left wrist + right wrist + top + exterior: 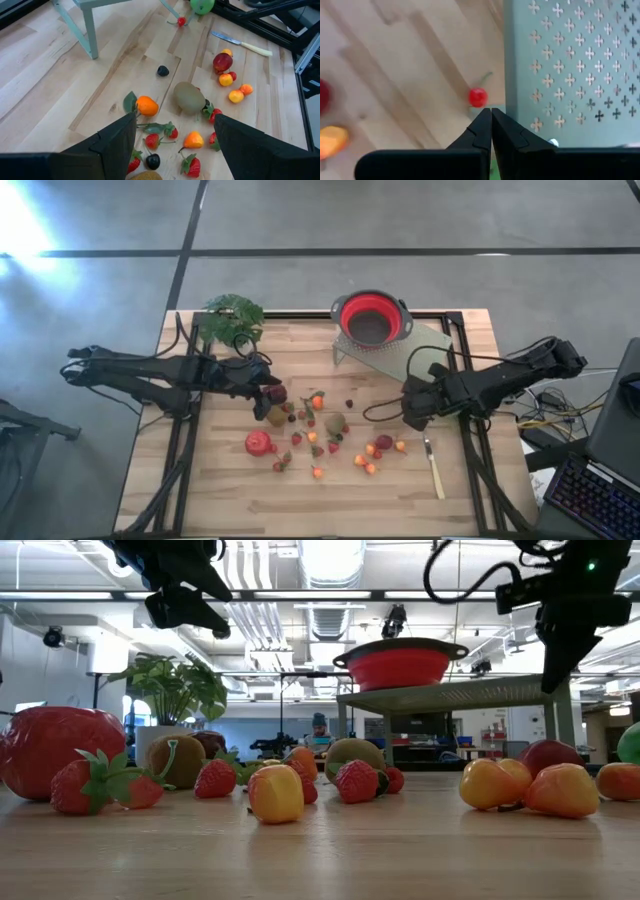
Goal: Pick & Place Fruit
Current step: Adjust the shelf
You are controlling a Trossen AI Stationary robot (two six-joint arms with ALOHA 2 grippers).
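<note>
- From above: the fruit [312,435] lies scattered across the middle of the wooden table [200,500], from a magenta-red piece [259,443] on the left to an orange-and-red cluster [378,448] on the right. My left gripper [270,385] hangs over the left edge of that scatter; my right gripper [412,415] is on the right, near the perforated stand [420,345] that carries the red colander [373,317]. A knife [434,468] lies near the right edge, a potted plant [232,315] at the far left.
- From table height: both my grippers hang well above the fruit, none of which is lifted. The colander sits up on the stand, behind the fruit.
- Left wrist: my fingers [115,145] stand well apart with nothing between them. Below them lie an orange fruit [147,105], a brown kiwi [189,96], strawberries and a dark berry.
- Right wrist: my fingers [481,131] are pressed together with nothing visibly between them. A small red cherry [478,97] lies on the table just beyond the tips, beside the stand's edge.
- My reading: I am at the picking step on the right and the closure looks to have missed the cherry. Next I would open, come forward over the cherry, lower and close on it, then carry it to the colander, presumably the goal.
</note>
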